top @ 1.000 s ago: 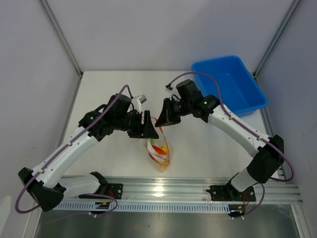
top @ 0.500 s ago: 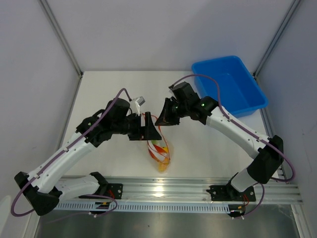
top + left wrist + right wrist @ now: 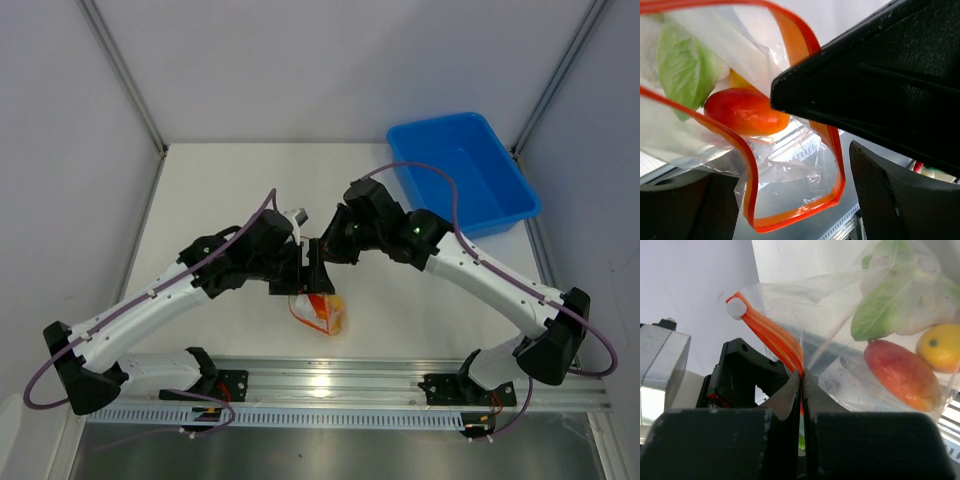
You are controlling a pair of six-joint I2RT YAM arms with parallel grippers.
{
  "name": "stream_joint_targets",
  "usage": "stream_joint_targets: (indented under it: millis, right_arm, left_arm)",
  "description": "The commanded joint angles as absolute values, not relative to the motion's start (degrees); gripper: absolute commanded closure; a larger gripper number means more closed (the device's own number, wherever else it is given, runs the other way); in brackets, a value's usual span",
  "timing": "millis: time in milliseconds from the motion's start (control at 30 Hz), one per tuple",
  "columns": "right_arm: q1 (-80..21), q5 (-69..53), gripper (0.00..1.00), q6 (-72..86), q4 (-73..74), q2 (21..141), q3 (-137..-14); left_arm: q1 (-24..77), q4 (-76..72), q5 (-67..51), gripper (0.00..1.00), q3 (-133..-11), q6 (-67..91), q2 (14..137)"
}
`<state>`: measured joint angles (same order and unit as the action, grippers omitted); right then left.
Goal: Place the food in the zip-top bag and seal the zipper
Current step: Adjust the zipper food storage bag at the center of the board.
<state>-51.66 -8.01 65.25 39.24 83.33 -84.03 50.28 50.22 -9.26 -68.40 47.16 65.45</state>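
Clear zip-top bag point(image 3: 322, 312) between both arms, low over bench point(image 3: 220, 190), food point(image 3: 900, 372) inside. Jaws of right gripper point(image 3: 801, 385) pinched shut on zipper point(image 3: 771, 335). At bag mouth, left gripper point(image 3: 310, 272); jaws' grip cannot tell. Film likely light, limp, slippery: take stiffer zipper strip, not film.

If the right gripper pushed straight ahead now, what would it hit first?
Likely the left gripper, just behind the zipper that the right gripper pinches, though depth is unclear.

A blue plastic bin point(image 3: 470, 170) sits at the far right corner of the white table point(image 3: 215, 185). A silver metal rail point(image 3: 340, 372) runs along the table's near edge.
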Motion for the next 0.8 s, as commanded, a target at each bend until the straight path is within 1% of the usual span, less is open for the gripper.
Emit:
stream_joint_targets:
  millis: [0,100,200,233,300,333,367,400,467,500,533,600,633,667,733,767]
  right_arm:
    - [-52.56,-3.78,1.00,70.92,37.09,79.38,-82.97]
    - [-53.26,-2.20,1.00,72.94,37.17,78.49,-82.09]
    - [-53.35,-1.85,1.00,73.56,36.56,78.40,-81.21]
    - [-53.70,-1.58,1.00,73.83,36.48,78.31,-81.12]
    - [-53.79,-0.70,1.00,74.00,35.77,78.22,-80.95]
    - [-53.96,-0.62,1.00,74.00,35.60,78.40,-80.95]
    - [-54.05,-0.70,1.00,74.00,35.16,78.57,-81.03]
    - [-54.05,-0.79,1.00,73.83,35.16,78.66,-81.12]
    - [-54.14,-0.88,1.00,73.65,35.16,79.01,-81.12]
    - [-54.14,-0.88,1.00,73.48,35.16,79.19,-81.12]
    - [-54.14,-0.97,0.98,72.78,35.24,79.19,-81.21]
    - [-53.97,-0.88,0.87,71.81,35.68,79.28,-81.73]
    - [-53.88,-0.79,0.83,70.59,35.86,79.28,-81.91]
    - [-53.35,-0.62,0.73,69.79,36.56,79.10,-82.18]
    - [-52.65,-0.09,0.67,66.21,37.44,78.75,-82.88]
    - [-52.21,0.00,0.60,64.88,38.40,78.58,-83.05]
  left_arm:
    - [51.50,52.29,-4.75,0.20,-72.15,50.36,66.53]
    - [51.68,53.35,-3.26,0.24,-72.16,51.59,66.97]
    - [51.68,53.17,-2.90,0.32,-71.89,52.12,67.41]
    - [51.68,53.17,-3.16,0.40,-71.81,52.21,67.59]
    - [51.77,53.09,-3.77,0.48,-71.89,51.86,68.11]
    - [51.77,53.17,-4.39,0.56,-72.07,51.68,68.81]
    - [51.77,53.43,-4.48,0.59,-72.33,51.42,69.34]
    - [51.77,53.79,-4.66,0.68,-72.59,51.33,69.61]
    - [51.77,54.14,-5.10,0.78,-72.42,50.98,70.22]
    - [51.77,54.23,-5.36,0.86,-72.33,50.80,70.22]
    - [51.77,54.14,-5.54,0.90,-72.25,50.63,70.14]
    - [51.77,53.88,-6.24,0.99,-72.16,49.57,70.05]
    - [51.77,53.53,-6.68,0.99,-72.07,48.53,70.05]
    - [51.77,53.00,-7.03,0.99,-72.24,47.82,69.96]
    - [51.68,52.82,-8.00,0.99,-72.33,45.89,69.79]
    - [51.68,52.82,-8.35,0.99,-72.51,45.18,69.70]
